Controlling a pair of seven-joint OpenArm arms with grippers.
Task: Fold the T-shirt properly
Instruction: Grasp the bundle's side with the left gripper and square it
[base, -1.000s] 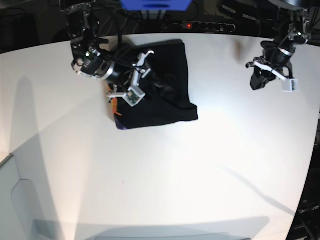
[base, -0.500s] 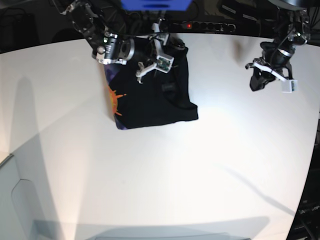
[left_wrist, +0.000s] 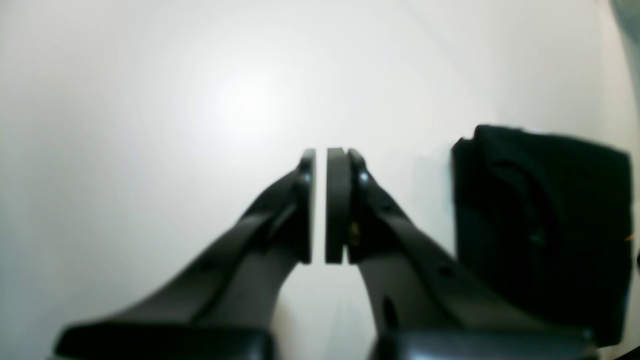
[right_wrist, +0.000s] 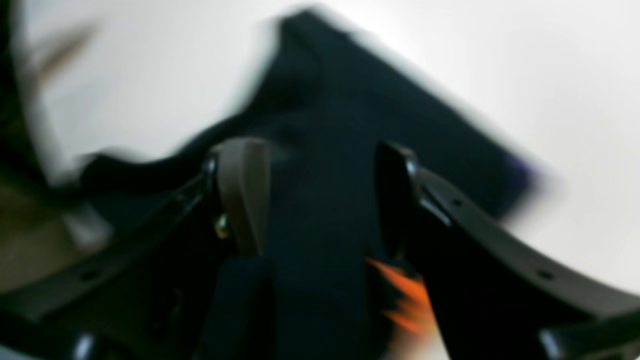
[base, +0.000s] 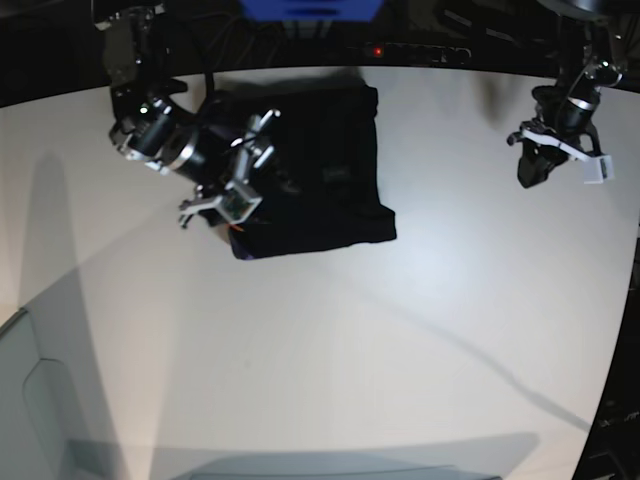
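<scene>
T-shirt (base: 320, 170) lies folded into a rough rectangle on the table (base: 380, 330), toward the far edge, left of centre in the base view. Cloth is plain black, soft and matte, with shallow creases across the top layer; near edge uneven, lower right corner rounded. Along its left side a jagged orange print shows, clearest in the right wrist view, with a hint of purple at one corner there. No readable writing or label; that view is heavily blurred.

Table is smooth, white and matte, with a curved far rim and a soft glare patch.

Right hand (base: 228, 170) hangs over the shirt's left edge. Jaws spread wide, dark curved fingers (right_wrist: 242, 190) straddling black cloth, nothing pinched between them. Whether the tips touch the fabric I cannot tell.

Left hand (base: 545, 160) sits well apart from the shirt, above bare table at the right of the base view. Its flat black pads (left_wrist: 339, 205) stand nearly together, only a thin slit between, holding nothing. From its wrist camera the shirt appears as a black block at the right.
</scene>
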